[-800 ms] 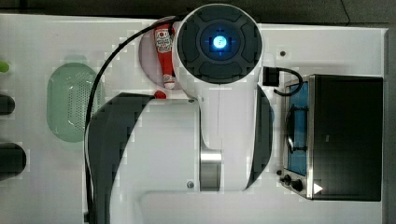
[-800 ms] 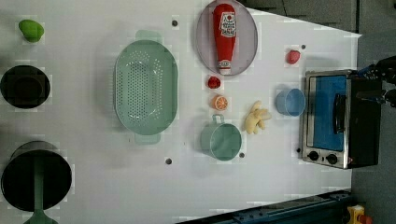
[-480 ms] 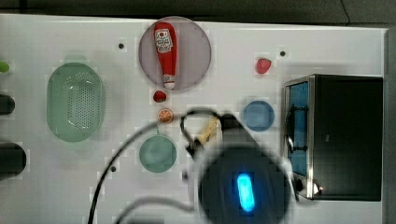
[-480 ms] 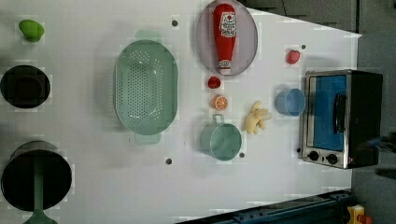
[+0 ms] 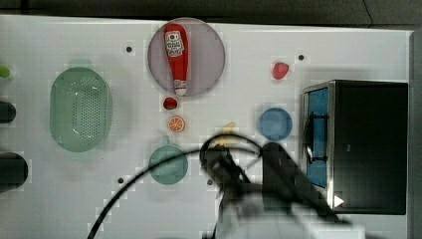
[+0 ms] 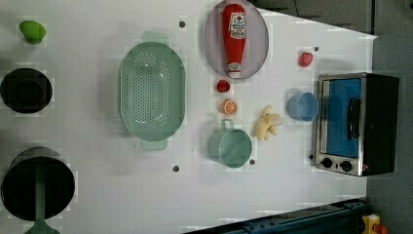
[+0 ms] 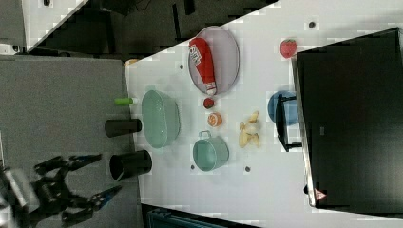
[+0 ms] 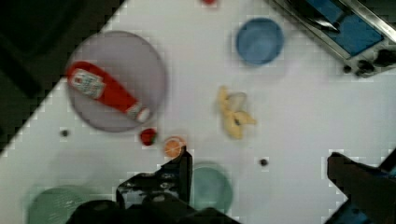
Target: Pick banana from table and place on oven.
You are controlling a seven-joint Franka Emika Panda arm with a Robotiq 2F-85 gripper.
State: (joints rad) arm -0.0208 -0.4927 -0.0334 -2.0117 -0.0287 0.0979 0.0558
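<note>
The pale-yellow banana (image 6: 267,123) lies on the white table (image 6: 292,185) between the teal cup (image 6: 231,146) and the blue bowl (image 6: 302,106). In the top view the banana (image 5: 228,130) is partly hidden by my blurred arm (image 5: 249,194), which reaches in from the top view's lower edge. The oven (image 6: 355,124) stands at the left view's right with its glass door shut and its black top (image 5: 370,144) bare. In the wrist view my gripper (image 8: 259,161) is open, fingers (image 8: 180,170) wide apart, well above the table with the banana (image 8: 233,116) ahead. In the right view the gripper (image 7: 107,173) hangs open, holding nothing.
A ketchup bottle (image 6: 234,39) lies on a grey plate (image 6: 258,44). An orange slice (image 6: 229,107) and a small red piece (image 6: 223,86) sit near the cup. A green colander (image 6: 152,92), a strawberry (image 6: 305,59) and black pots (image 6: 27,90) stand further off.
In the top view my arm has swung from over the table's middle down to the lower edge, uncovering the plate, cup and bowl. Its dark tip has left the left view's right edge.
</note>
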